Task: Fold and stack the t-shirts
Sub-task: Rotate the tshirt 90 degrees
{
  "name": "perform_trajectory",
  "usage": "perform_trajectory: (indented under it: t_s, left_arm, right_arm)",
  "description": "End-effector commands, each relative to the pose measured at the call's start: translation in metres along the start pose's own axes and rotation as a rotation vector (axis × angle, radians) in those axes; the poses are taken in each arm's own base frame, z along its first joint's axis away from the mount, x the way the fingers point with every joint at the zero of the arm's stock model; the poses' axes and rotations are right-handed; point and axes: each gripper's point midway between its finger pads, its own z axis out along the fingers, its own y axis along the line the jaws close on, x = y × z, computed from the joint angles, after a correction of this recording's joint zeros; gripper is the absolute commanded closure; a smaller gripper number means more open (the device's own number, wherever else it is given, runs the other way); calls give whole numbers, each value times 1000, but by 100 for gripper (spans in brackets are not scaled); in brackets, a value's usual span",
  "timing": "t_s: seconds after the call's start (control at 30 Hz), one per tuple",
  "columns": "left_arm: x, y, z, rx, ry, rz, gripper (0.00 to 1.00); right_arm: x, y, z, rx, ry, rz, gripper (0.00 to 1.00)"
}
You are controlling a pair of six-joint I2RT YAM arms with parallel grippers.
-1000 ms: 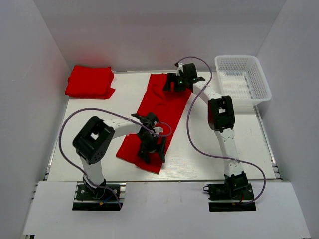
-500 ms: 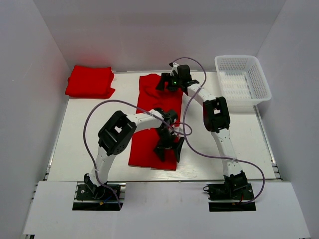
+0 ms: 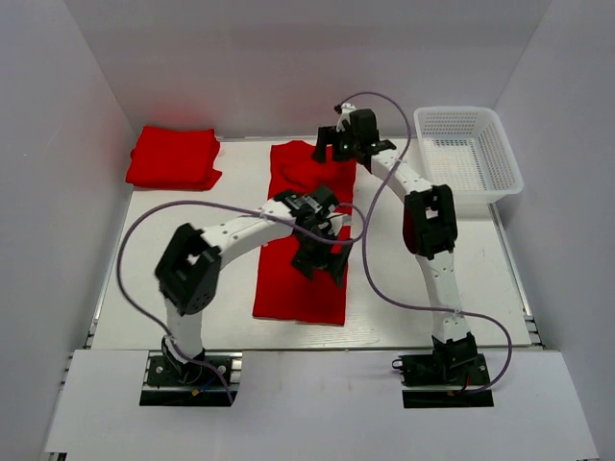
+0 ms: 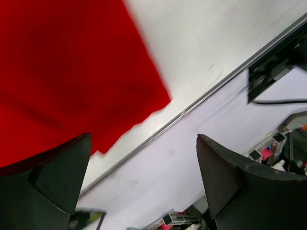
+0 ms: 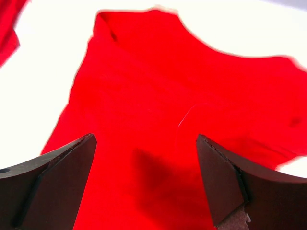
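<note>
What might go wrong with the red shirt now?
The left claw and right claw are open above the long shirt. A grab might catch only the top layer and pull the fold apart. The far end looks a bit rumpled, so it may fold crooked.

Red t-shirt (image 3: 300,279) spread long mid-table, folded red t-shirts (image 3: 173,158) far-left corner

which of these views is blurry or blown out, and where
Top external: sharp and evenly lit, with no glare. Left wrist: the spread t-shirt has a smeared, blurred edge. Right wrist: the table is blown out to plain white, the shirt's outline is soft, and a dark shadow falls on the fabric.
</note>
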Motion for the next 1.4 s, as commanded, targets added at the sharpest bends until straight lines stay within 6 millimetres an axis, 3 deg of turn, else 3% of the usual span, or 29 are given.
perform_trajectory:
  t_s: [0.0,0.07,0.1,0.2,0.23,0.3,0.4,0.43,0.5,0.53,0.57,0.67,0.83,0.97,1.0,1.2,1.27,1.3,1.37]
  left_arm:
    - [28,31,-34,-160,-85,-61,0]
    - [48,53,-45,-254,-91,-144,0]
    - [62,75,-46,-346,-79,-191,0]
    - [79,110,-65,-456,-122,-317,0]
    - [75,122,-73,-467,-157,-354,0]
    - [64,140,-88,-509,-239,-393,0]
    - [28,167,-120,-520,-403,-467,0]
    - [22,185,-126,-517,-427,-510,0]
    - [-2,198,-131,-459,-467,-519,0]
    - [-9,205,-132,-440,-478,-526,0]
    - [-13,219,-137,-426,-494,-565,0]
    - [-25,229,-135,-334,-512,-577,0]
    - [-21,239,-140,-286,-577,-597,0]
    - [-2,215,-128,-97,-609,-551,0]
    - [1,214,-133,-84,-636,-548,0]
    - [13,212,-131,-62,-653,-541,0]
    - [17,204,-126,-13,-640,-529,0]
    - [21,201,-121,3,-625,-532,0]
    - [17,199,-125,13,-644,-515,0]
  right_arm:
    - [-90,17,-69,90,-160,-95,10]
    - [-93,23,-90,120,-149,-101,10]
    - [-90,18,-94,155,-140,-94,10]
    - [-67,19,-108,205,-54,-51,10]
    - [-60,15,-119,223,-17,-34,10]
    - [-38,16,-121,242,50,-6,10]
    - [-8,24,-122,236,138,17,10]
    - [3,25,-121,245,163,20,10]
    - [27,34,-117,241,209,28,10]
    - [47,31,-114,246,253,34,10]
    - [54,36,-112,239,266,27,10]
    - [82,36,-101,258,329,28,10]
    - [99,24,-80,303,359,28,10]
    - [105,11,-63,329,382,48,10]
    - [118,4,-56,339,409,52,10]
    - [123,-25,-45,439,405,57,10]
    - [119,-31,-39,444,397,51,10]
    - [107,-38,-35,456,363,50,10]
    - [108,-53,-31,475,360,63,10]
